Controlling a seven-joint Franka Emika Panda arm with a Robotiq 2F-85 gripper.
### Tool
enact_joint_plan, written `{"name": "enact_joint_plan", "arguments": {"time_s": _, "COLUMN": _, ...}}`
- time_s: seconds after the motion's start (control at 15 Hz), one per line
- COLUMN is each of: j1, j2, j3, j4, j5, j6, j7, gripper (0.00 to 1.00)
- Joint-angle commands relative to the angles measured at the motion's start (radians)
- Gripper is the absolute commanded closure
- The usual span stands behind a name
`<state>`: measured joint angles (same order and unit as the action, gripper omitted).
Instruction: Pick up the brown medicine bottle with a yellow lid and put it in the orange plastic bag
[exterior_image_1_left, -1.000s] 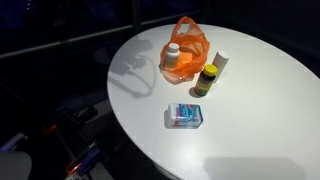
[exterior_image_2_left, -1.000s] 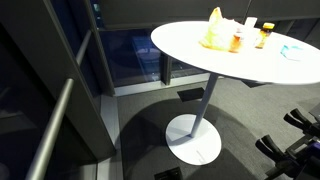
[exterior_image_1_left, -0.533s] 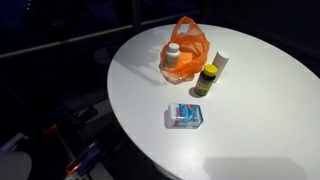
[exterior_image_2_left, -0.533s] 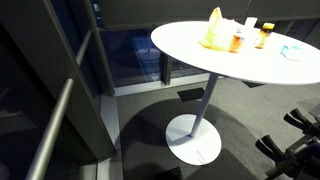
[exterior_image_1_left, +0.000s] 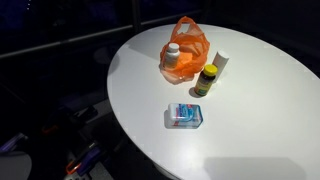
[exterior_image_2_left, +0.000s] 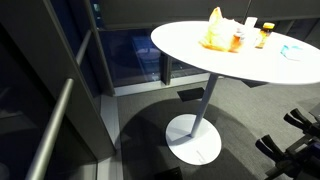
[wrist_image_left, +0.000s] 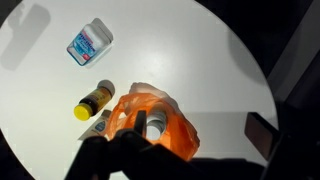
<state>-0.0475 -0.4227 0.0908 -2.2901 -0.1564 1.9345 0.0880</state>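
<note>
The brown medicine bottle with a yellow lid (exterior_image_1_left: 206, 79) stands upright on the white round table (exterior_image_1_left: 260, 120), just beside the orange plastic bag (exterior_image_1_left: 186, 42). Both also show in an exterior view, bottle (exterior_image_2_left: 264, 35) and bag (exterior_image_2_left: 214, 30). In the wrist view the bottle (wrist_image_left: 95, 100) is left of the bag (wrist_image_left: 172, 128). My gripper (wrist_image_left: 200, 128) shows only in the wrist view, as dark fingers spread wide high above the table over the bag. It is open and empty.
A white bottle with a white lid (exterior_image_1_left: 173, 62) stands inside the bag. A white tube-like item (exterior_image_1_left: 221, 62) stands behind the brown bottle. A blue and white pack (exterior_image_1_left: 186, 115) lies nearer the table's edge. The table has a single pedestal (exterior_image_2_left: 200, 110).
</note>
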Motion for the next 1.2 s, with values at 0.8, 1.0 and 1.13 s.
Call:
{"name": "enact_joint_plan", "arguments": {"time_s": 0.8, "j1": -0.081, "j2": 0.476, "j3": -0.194, "j4": 0.262, "j5": 0.036, "j6": 0.044, "j7": 0.096, "gripper": 0.0}}
{"name": "enact_joint_plan", "arguments": {"time_s": 1.0, "j1": -0.107, "j2": 0.55, "j3": -0.232, "j4": 0.316, "j5": 0.065, "j6": 0.076, "j7": 0.082, "gripper": 0.0}}
{"name": "enact_joint_plan", "arguments": {"time_s": 1.13, "j1": -0.123, "j2": 0.59, "j3": -0.251, "j4": 0.351, "j5": 0.089, "j6": 0.105, "j7": 0.078, "gripper": 0.0}}
